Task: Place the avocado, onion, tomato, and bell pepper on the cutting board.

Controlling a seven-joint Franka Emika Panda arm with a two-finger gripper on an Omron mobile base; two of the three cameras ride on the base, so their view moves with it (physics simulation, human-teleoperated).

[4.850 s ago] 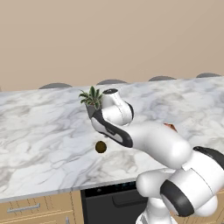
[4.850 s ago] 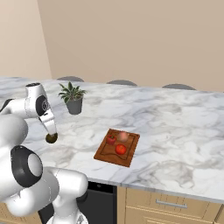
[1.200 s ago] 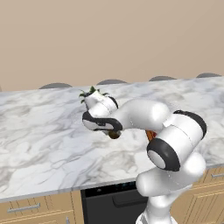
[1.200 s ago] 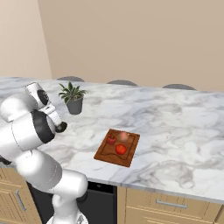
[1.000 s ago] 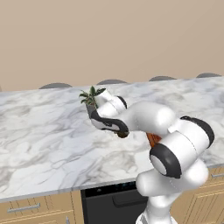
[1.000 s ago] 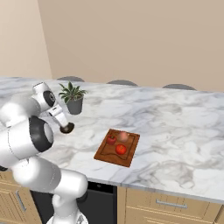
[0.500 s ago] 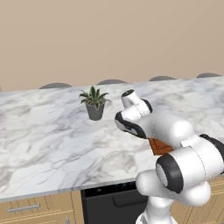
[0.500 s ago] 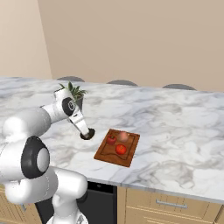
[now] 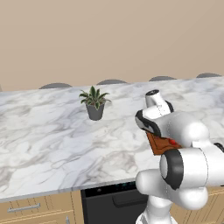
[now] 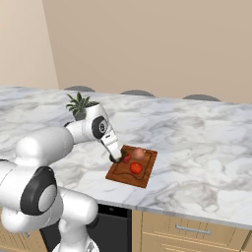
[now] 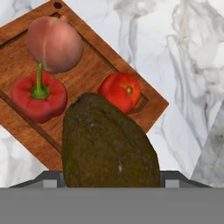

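Observation:
The dark olive-brown avocado (image 11: 109, 144) sits low and close in the hand view, and my gripper (image 10: 116, 158) is shut on it, fingertips hidden behind it. It hangs just over the near left edge of the reddish-brown cutting board (image 11: 89, 65). On the board lie the pale onion (image 11: 54, 43), the crimson bell pepper (image 11: 39, 96) with a green stem, and the orange-red tomato (image 11: 120, 91). From the right base view, the onion (image 10: 139, 153) and tomato (image 10: 136, 168) rest on the cutting board (image 10: 120, 173) right of the gripper.
A potted plant (image 10: 78, 105) stands on the marble counter behind and left of the board, and it appears again as the potted plant (image 9: 94, 104) left of the arm. Cabinet drawers and a dark appliance front run under the counter edge.
The arm has swung right from beside the potted plant to the cutting board's left edge, carrying the avocado with it. The produce on the board has not moved.

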